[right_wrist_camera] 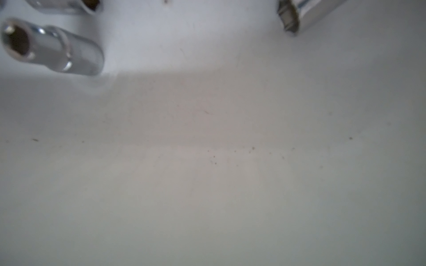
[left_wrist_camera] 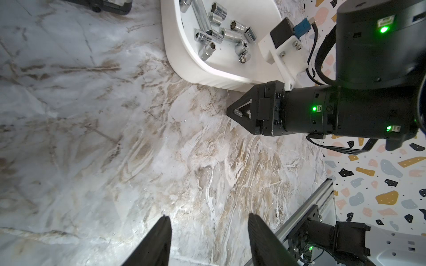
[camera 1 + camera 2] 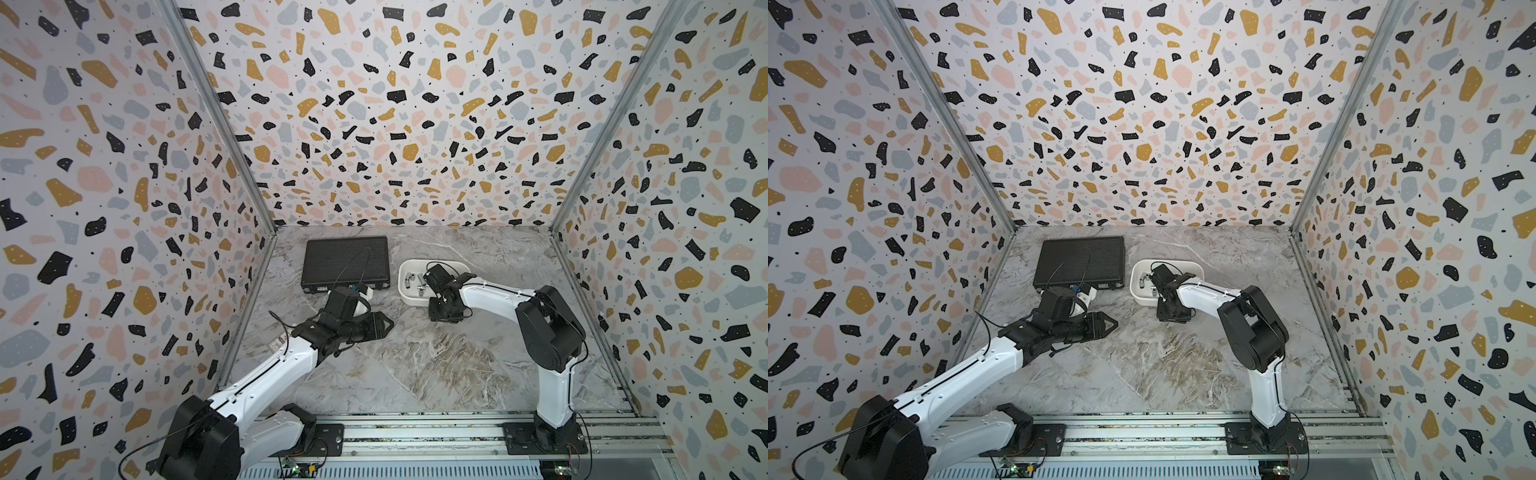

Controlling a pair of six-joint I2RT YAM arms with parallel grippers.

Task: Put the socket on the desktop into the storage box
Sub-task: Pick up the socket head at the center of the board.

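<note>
Terrazzo-print walls (image 3: pixel 395 124) close in three sides of the marbled bench (image 3: pixel 415 365), with a black ribbed case (image 3: pixel 345 262) at the back and the white storage box (image 3: pixel 402 286) just beside it. In the left wrist view a cluster of chrome sockets (image 2: pixel 207 49) lies on the box floor, along with a chrome bar (image 2: pixel 200 16). I find no socket on the parts of the bench the arms leave uncovered, but one is still at the table top between the right gripper's fingers, not yet placed in the box. The right gripper (image 2: pixel 232 112) sits low, just outside the box's near wall, while its wrist camera (image 2: pixel 283 34) looks down into the box. That view gives me only white floor and a few sockets along the top edge. I see that gripper edge-on, so I cannot tell how far its jaws stand apart, though the socket is between them. The left gripper (image 2: pixel 208 216) hovers over bare bench, clear of the box, its fingers plainly parted and holding nothing. Next, I reckon, I need to make sure the right gripper has a firm hold on the socket, and then to raise the right arm without nudging the box wall.
</note>
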